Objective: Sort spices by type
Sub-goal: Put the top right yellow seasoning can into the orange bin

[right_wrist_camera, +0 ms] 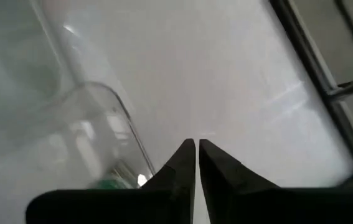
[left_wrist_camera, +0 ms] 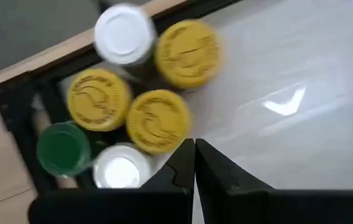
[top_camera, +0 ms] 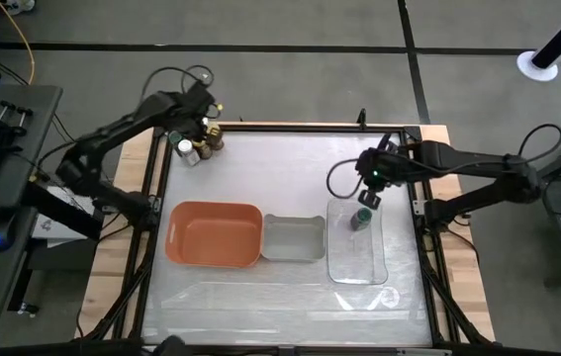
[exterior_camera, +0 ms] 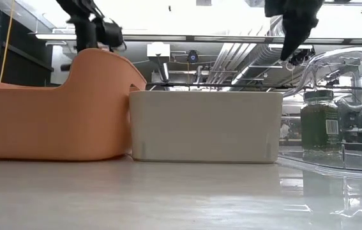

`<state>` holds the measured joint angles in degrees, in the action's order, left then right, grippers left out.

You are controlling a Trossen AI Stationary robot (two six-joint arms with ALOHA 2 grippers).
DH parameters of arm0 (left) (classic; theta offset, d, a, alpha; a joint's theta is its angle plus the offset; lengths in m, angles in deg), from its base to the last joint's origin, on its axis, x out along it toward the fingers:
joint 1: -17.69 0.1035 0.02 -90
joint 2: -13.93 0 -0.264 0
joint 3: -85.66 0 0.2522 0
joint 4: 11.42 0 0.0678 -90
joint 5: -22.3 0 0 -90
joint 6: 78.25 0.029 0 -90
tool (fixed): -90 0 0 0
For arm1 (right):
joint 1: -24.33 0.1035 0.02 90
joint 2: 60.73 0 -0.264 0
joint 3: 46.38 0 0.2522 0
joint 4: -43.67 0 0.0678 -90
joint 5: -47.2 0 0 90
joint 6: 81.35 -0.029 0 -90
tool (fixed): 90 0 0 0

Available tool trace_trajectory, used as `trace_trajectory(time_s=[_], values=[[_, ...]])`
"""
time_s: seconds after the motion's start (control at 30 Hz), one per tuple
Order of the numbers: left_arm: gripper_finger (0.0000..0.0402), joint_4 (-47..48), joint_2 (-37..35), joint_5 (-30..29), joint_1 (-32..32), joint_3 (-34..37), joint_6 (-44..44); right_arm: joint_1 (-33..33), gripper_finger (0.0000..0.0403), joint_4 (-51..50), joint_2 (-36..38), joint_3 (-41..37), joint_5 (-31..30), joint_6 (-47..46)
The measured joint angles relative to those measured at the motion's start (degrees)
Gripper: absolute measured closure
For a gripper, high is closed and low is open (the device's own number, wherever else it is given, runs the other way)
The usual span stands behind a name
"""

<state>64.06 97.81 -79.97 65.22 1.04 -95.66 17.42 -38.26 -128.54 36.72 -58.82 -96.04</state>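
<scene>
Several spice jars (top_camera: 197,144) stand clustered at the table's far left corner; the left wrist view shows three yellow lids (left_wrist_camera: 159,121), two white lids (left_wrist_camera: 124,33) and one green lid (left_wrist_camera: 63,148). My left gripper (left_wrist_camera: 194,149) hovers shut above this cluster (top_camera: 199,117). One green-lidded jar (top_camera: 361,219) stands upright in the clear tray (top_camera: 357,259), seen dark green in the low view (exterior_camera: 321,121). My right gripper (right_wrist_camera: 197,148) is shut above the tray's far end (top_camera: 370,198), clear of the jar.
An orange tray (top_camera: 214,234) and a grey tray (top_camera: 293,238) sit side by side in the table's middle, left of the clear tray. The black frame (top_camera: 290,127) rims the table. Bare tabletop (top_camera: 280,168) lies between the arms.
</scene>
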Motion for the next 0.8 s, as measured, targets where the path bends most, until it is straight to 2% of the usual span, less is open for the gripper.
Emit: trace_trajectory(time_s=[0.1,0.23,0.37,0.8], values=[[0.0401,-3.6,3.2,-0.2,0.2,0.0,-0.4,-2.6,0.0396,4.7,0.0,-1.5,2.5,-0.2],[0.0401,-10.1,3.9,-0.4,-0.7,-0.1,-1.6,-4.1,0.04,8.2,0.0,-1.8,3.5,0.6],[0.0401,-14.7,3.6,-5.1,-1.2,-0.1,-1.5,-4.4,0.0401,8.9,0.0,-1.9,3.6,0.8],[0.0401,-15.0,8.4,-6.0,-0.7,-0.1,-3.5,-4.4,0.0402,9.0,0.0,-1.9,3.4,0.2]])
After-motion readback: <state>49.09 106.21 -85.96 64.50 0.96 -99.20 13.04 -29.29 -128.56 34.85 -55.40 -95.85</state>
